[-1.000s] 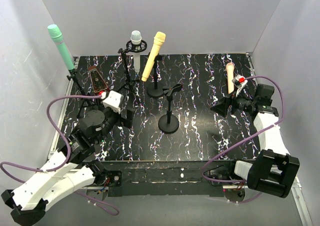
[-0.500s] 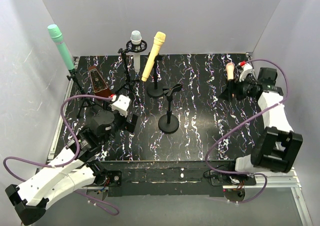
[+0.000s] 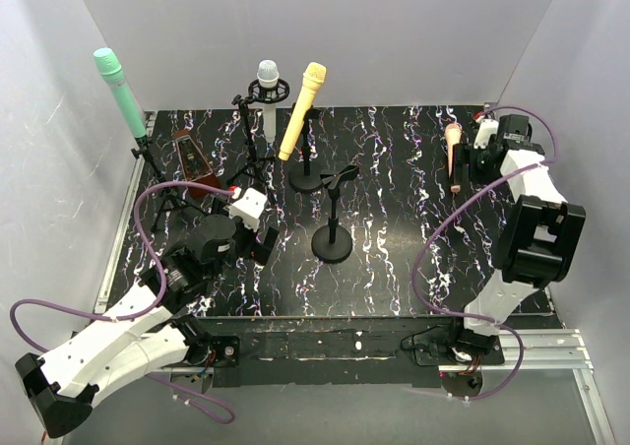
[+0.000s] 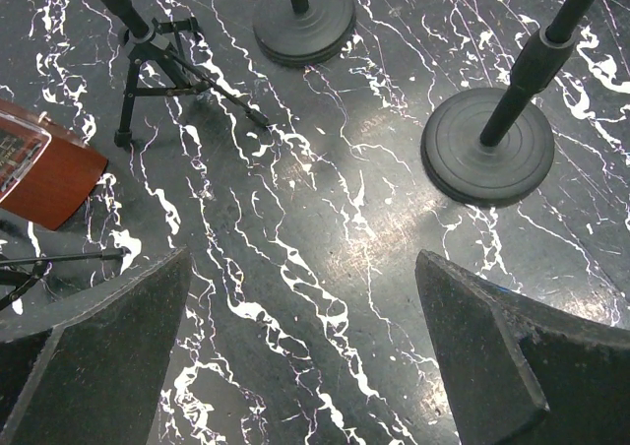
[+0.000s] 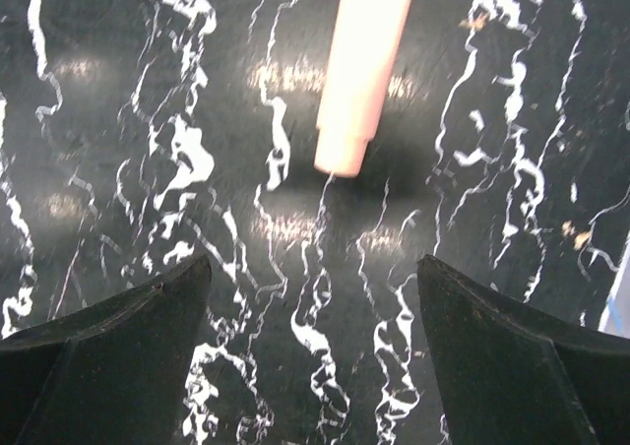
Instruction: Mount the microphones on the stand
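The peach-pink microphone (image 3: 454, 155) lies flat on the table at the back right; its handle end (image 5: 356, 81) points toward my right gripper. The right gripper (image 5: 313, 268) (image 3: 467, 172) hovers open just short of that end, with nothing between its fingers. The mint green microphone (image 3: 118, 93) stands on a tripod stand at the far left. In a ring mount sits the white microphone (image 3: 267, 79), and the yellow microphone (image 3: 301, 110) is on a round-base stand (image 3: 306, 180). An empty stand (image 3: 334, 214) (image 4: 489, 148) stands mid-table. My left gripper (image 4: 302, 268) (image 3: 260, 240) is open over bare table near it.
A brown wedge-shaped box (image 3: 190, 158) (image 4: 37, 169) lies at the back left by the tripod legs (image 4: 162, 71). Grey walls close in the table on three sides. Purple cables loop off both arms.
The right arm has swung toward the back right corner and its gripper now sits at the pink microphone's handle end. The left gripper has shifted a little right and nearer.
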### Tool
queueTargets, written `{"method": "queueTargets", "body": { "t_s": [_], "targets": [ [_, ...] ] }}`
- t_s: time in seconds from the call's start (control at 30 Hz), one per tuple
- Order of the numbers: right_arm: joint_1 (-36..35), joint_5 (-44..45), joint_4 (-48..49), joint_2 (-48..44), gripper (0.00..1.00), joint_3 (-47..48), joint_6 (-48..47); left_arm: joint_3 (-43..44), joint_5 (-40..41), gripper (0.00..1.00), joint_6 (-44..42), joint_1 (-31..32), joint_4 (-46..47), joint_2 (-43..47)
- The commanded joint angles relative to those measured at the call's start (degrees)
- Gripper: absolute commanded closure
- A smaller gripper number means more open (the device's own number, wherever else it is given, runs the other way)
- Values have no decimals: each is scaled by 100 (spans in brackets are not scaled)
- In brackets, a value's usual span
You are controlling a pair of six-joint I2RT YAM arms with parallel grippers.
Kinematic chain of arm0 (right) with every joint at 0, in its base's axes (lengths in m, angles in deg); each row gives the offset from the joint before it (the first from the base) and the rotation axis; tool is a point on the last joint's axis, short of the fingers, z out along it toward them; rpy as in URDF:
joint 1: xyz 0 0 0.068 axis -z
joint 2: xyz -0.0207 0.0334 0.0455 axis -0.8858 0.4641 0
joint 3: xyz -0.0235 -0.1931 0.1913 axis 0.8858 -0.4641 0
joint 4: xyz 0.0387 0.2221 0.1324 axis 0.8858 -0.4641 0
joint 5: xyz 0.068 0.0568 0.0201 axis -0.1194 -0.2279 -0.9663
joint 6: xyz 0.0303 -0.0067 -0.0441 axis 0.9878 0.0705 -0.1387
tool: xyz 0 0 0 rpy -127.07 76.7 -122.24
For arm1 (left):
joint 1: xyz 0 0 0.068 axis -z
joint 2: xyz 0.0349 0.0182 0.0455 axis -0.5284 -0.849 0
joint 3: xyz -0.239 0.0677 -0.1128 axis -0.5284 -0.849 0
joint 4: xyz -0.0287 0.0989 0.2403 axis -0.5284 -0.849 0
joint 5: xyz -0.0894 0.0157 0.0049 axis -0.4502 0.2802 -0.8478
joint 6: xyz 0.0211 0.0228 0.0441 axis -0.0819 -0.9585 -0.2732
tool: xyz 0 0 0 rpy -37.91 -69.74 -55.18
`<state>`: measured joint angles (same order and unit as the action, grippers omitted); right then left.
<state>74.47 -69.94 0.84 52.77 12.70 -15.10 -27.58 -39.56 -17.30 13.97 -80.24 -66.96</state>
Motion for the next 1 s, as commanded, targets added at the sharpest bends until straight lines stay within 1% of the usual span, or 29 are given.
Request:
{"method": "queueTargets", "body": {
  "t_s": [0.0, 0.13, 0.23, 0.37, 0.47, 0.53, 0.67, 0.8, 0.9, 0.97],
  "targets": [
    [-183, 623, 50, 467, 8, 715, 198, 113, -26, 2, -39, -25, -35, 62],
    [-201, 667, -169, 1109, 10, 1383, 260, 113, 0, 2, -48, -34, -35, 80],
    [-219, 553, -450, 1628, 16, 1901, 295, 104, 9, 2, -39, -25, -35, 71],
    [-245, 675, -574, 2120, 20, 2377, 330, 104, 44, 2, -57, -34, -35, 71],
    [-245, 816, -608, 2419, 29, 2728, 348, 104, 53, 2, -57, -34, -26, 63],
    [-263, 921, -810, 2700, 32, 3070, 330, 95, 62, 2, -75, -25, -26, 36],
    [-280, 1001, -1031, 3105, 36, 3475, 251, 95, 62, 2, -83, -25, -35, 10],
    [-280, 1036, -1162, 3386, 37, 3783, 181, 104, 44, 2, -92, -25, -35, -60],
    [-289, 992, -1373, 3606, 41, 4056, 102, 95, 44, 2, -92, -25, -26, -87],
    [-289, 922, -1453, 3677, 47, 4161, 49, 104, 53, 2, -92, -25, -35, -104]
  ]
}}
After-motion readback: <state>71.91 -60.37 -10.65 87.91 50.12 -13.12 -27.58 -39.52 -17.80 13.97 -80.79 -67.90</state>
